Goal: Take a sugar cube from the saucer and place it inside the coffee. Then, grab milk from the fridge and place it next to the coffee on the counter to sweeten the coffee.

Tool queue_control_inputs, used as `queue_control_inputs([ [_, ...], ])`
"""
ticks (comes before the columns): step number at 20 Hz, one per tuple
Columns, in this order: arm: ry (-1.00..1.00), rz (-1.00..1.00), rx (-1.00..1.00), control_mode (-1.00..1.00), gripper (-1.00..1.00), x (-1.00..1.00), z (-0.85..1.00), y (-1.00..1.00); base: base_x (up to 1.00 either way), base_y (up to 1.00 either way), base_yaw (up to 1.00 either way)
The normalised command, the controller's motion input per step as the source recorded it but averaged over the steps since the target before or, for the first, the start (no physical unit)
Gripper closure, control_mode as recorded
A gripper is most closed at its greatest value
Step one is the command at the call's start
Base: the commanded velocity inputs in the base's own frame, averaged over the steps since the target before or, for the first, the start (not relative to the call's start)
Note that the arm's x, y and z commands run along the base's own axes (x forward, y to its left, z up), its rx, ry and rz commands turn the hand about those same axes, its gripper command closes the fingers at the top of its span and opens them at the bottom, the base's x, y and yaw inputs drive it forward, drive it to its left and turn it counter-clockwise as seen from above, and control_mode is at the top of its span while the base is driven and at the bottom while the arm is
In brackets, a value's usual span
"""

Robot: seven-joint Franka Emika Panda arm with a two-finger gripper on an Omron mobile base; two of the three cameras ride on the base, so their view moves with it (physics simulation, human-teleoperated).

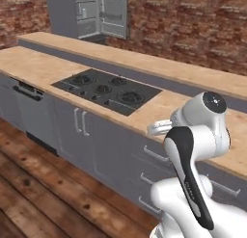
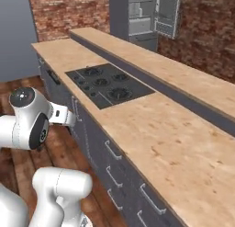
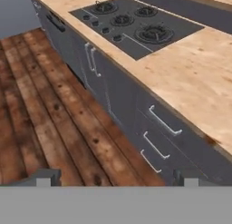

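Hand view shows my gripper (image 3: 118,180) released and empty beside the counter (image 3: 199,78), so I judge I'm on the milk step, needing to drive toward the open fridge (image 1: 99,13) beyond the cooktop (image 1: 107,89).

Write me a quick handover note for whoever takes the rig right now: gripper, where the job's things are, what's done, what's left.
Gripper: open, holding nothing, aimed at the drawers below the counter.
Fridge: at the far end of the room, door open. Whether milk is inside is too small to tell.
Stove: set in the counter ahead.
Done: nothing here confirms the sugar step.
Left: get to the fridge, take the milk, set it beside the coffee.
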Motion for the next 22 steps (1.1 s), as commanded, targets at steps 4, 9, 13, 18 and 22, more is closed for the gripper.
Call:
queue_control_inputs([
  [4,0.0,0.0,0.0,1.0,-1.0,0.0,0.0,0.0,1.0,1.0,0.28],
  [9,0.0,0.0,0.0,1.0,-1.0,0.0,0.0,0.0,1.0,1.0,0.25],
  [13,0.0,0.0,0.0,1.0,-1.0,0.0,0.0,0.0,1.0,1.0,0.2],
  [18,0.0,0.0,0.0,1.0,-1.0,0.0,0.0,0.0,1.0,1.0,0.14],
  [22,0.0,0.0,0.0,1.0,-1.0,0.0,0.0,0.0,1.0,0.99,0.08],
])
